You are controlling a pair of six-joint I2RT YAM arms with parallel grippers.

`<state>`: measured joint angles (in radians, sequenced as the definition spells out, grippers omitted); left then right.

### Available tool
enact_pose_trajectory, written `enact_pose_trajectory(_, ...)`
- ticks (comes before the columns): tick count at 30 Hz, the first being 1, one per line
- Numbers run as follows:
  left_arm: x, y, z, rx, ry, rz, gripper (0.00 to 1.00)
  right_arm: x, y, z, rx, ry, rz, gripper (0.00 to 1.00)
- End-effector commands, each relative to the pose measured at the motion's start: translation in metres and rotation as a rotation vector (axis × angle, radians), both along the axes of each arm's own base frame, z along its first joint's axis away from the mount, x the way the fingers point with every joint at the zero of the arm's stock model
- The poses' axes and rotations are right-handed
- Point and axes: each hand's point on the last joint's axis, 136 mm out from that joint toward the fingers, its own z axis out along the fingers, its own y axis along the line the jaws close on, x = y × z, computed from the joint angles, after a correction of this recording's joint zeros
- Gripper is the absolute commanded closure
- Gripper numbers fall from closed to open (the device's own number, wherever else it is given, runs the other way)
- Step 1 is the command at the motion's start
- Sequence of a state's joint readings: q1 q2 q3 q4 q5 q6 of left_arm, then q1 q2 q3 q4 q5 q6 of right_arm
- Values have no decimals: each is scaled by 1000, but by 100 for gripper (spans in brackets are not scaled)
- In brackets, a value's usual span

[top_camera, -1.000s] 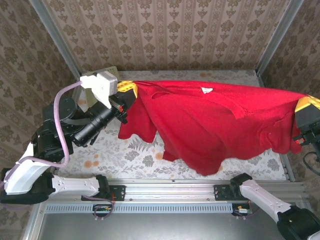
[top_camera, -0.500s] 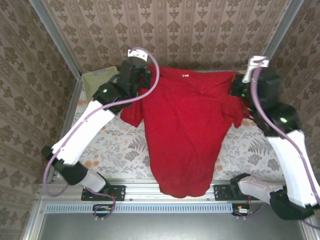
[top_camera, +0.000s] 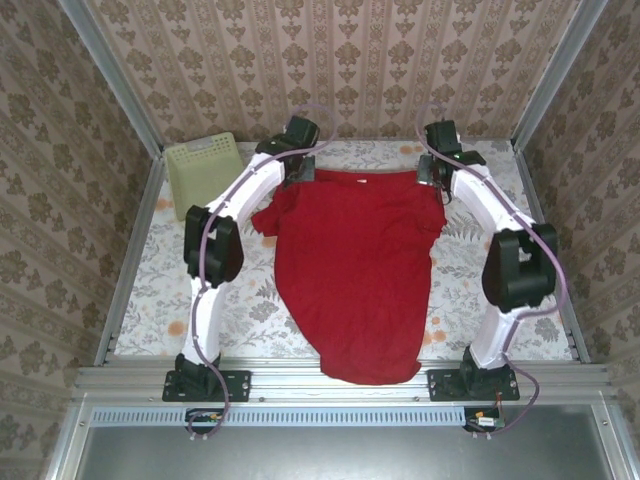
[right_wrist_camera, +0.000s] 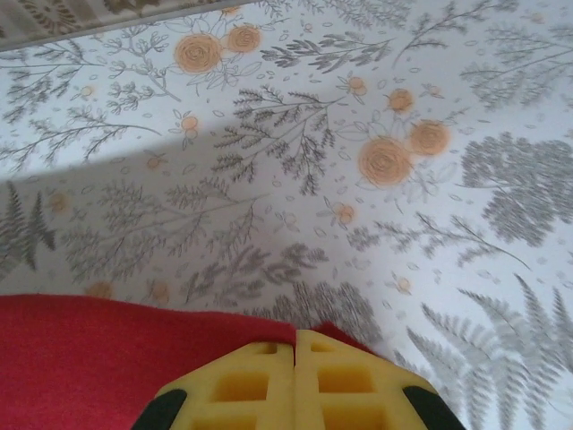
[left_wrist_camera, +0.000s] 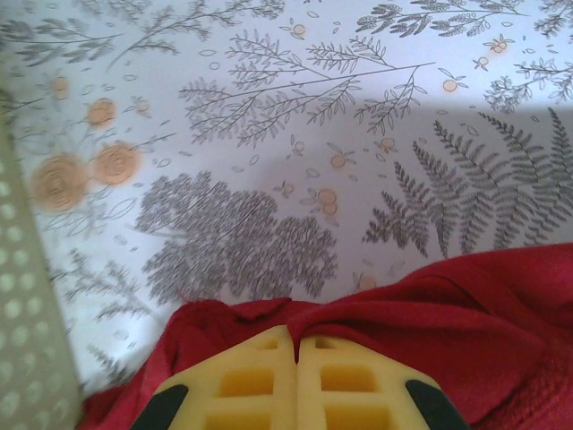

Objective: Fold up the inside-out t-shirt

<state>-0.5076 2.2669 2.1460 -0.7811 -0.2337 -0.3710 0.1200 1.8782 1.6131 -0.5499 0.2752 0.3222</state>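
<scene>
The inside-out t-shirt (top_camera: 355, 270) is being held stretched over the middle of the tabletop (top_camera: 150, 280), collar toward the far edge, hem at the near edge. Its shoulders are being pinched by the left gripper (left_wrist_camera: 296, 345) and the right gripper (right_wrist_camera: 295, 340), each with fingers closed tight on the cloth.
</scene>
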Motion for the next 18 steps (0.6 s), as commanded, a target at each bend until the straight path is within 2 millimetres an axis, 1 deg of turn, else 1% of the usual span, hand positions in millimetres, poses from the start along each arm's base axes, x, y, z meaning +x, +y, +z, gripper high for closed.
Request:
enact_pose_trajectory(1,18,6,10,-51,0,43,100,35,-3,16,29,-75,-27,100)
enact_pose_trajectory(2,24,7,9,-53,-6,51,100,38,-7,10,18,-50,-41,100)
enact_pose_trajectory(4,35,8,6,-51,-18,67,100,48,-18,8,3,-47,-73,100)
enact_pose_trajectory(6,44,6,5,-60,-35,78,100,60,-27,8,3,-55,-97,100)
enact_pose_trajectory(7,54,21,3,-66,-42,111,99,66,-31,7,5,-54,-105,100)
enact_pose_trajectory(10,69,26,-4,-91,-54,130,99,84,-32,2,13,-49,-103,100)
enact_pose_trajectory(12,77,25,-9,-113,-64,128,97,96,-30,0,17,-54,-91,100)
enact_pose_trajectory(13,80,24,-11,-124,-67,123,95,101,-29,-1,18,-55,-86,100)
enact_pose_trajectory(14,83,22,-13,-134,-73,115,91,105,-28,-3,20,-53,-79,100)
enact_pose_trajectory(15,86,20,-15,-144,-77,105,84,111,-27,-4,22,-54,-72,100)
enact_pose_trajectory(16,88,18,-15,-152,-81,97,75,114,-25,-6,23,-54,-64,94)
enact_pose_trajectory(18,92,16,-12,-158,-92,80,60,118,-25,-3,22,-58,-59,67)
